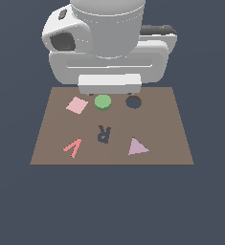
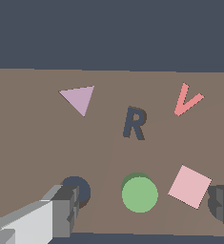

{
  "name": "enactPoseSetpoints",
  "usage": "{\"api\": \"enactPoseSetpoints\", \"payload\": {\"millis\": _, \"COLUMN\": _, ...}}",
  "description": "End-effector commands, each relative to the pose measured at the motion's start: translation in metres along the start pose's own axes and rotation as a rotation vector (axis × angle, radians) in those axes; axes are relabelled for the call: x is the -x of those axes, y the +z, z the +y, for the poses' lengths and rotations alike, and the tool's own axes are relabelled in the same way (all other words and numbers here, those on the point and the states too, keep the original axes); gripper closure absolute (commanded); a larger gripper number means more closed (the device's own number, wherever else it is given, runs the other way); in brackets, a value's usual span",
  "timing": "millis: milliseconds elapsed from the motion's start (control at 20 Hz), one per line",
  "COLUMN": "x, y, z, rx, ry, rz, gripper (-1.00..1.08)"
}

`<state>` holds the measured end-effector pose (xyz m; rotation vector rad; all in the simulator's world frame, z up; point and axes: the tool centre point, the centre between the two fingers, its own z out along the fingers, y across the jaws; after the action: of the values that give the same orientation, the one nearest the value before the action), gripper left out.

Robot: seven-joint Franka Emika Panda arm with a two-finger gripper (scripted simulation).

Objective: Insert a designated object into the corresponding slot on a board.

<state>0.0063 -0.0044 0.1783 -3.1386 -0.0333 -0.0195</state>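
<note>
Green disc point(image 1: 103, 102) lies loose on the board point(image 1: 166, 143), its hole point(image 1: 133, 101) at three o'clock unfilled; gripper point(image 2: 144, 209) spread wide, holding nothing.

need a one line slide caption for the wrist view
Wrist view: open jaws straddle the green disc on the brown board, the dark round slot beside it still empty.

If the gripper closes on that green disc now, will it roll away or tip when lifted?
Probably neither. The green disc is a short flat cylinder lying on its face on the board, so it should sit stable rather than roll. Its curved rim gives the fingers thin contact, so it may slip or twist if gripped off-centre. It looks rigid, unlikely to flex.
</note>
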Motion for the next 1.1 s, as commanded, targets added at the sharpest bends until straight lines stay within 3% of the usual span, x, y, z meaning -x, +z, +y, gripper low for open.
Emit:
{"api": "enactPoseSetpoints", "payload": {"millis": 0, "x": 0.0, "y": 0.0, "z": 0.0, "rx": 0.0, "ry": 0.0, "rz": 0.0, "gripper": -0.92}}
{"api": "enactPoseSetpoints", "payload": {"millis": 450, "x": 0.012, "y": 0.019, "z": 0.002, "rx": 0.0, "ry": -0.039, "rz": -0.002, "gripper": -0.92}}
{"api": "enactPoseSetpoints", "payload": {"millis": 1050, "x": 0.058, "y": 0.093, "z": 0.017, "rx": 0.0, "ry": -0.193, "rz": -0.009, "gripper": -0.92}}
